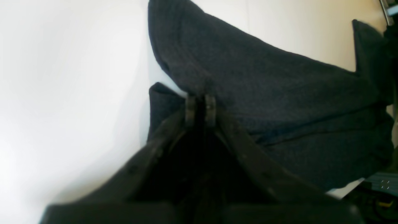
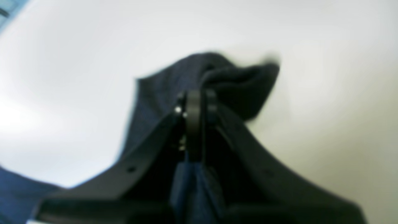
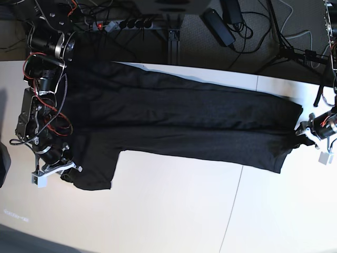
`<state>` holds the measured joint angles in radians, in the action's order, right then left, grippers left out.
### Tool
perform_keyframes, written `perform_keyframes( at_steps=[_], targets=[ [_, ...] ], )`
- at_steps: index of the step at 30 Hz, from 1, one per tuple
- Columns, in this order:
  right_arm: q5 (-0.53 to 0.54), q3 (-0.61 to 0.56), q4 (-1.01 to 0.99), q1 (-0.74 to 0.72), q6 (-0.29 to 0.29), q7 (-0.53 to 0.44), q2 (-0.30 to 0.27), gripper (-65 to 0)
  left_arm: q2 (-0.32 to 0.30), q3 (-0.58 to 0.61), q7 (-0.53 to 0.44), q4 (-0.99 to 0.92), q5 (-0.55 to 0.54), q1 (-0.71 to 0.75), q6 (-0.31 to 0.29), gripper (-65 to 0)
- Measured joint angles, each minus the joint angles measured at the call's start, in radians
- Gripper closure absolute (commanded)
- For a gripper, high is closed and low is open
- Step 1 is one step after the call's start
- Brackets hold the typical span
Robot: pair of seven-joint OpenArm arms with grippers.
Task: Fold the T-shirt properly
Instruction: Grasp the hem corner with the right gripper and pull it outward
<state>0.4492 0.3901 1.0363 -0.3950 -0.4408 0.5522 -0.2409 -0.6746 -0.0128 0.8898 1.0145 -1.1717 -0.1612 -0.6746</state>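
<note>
The T-shirt is the landmark here, a long black band stretched across the white table.

In the left wrist view, the left gripper sits nearest the lens, its two jaws drawn close with a fold of the dark heathered cloth pinched between the tips. From that pinch the fabric rises and spreads away to the right, with a small flap hanging just to the left of the jaws over the pale surface.

In the right wrist view, blurred, the right gripper is likewise closed on the T-shirt: cloth bunches up beyond the tips and more of it passes down between the fingers toward the camera.

In the base view, the near edge of the T-shirt ends in a flap that reaches furthest toward the viewer at its left end, where the right gripper holds the corner. The left gripper holds the opposite end at the far right. Beyond the T-shirt's far edge lie a power strip and tangled cables on the dark floor.
</note>
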Motion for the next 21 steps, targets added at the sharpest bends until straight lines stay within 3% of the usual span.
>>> perform_keyframes(
  at_steps=[7,14,21],
  targets=[
    [0.167,-0.002,0.385,0.197,-0.018,0.151,0.001,0.0,-0.001,0.000,0.000,0.002,-0.002,0.021,0.000,0.0],
    [0.221,-0.002,0.788,0.471,-0.027,0.168,0.000,0.0,-0.007,0.000,0.010,0.050,-0.003,0.068,0.000,0.0],
    [0.232,0.024,0.989,0.680,-0.027,0.175,-0.002,0.0,-0.040,-0.008,0.015,0.185,0.000,0.131,0.000,0.0]
  ],
)
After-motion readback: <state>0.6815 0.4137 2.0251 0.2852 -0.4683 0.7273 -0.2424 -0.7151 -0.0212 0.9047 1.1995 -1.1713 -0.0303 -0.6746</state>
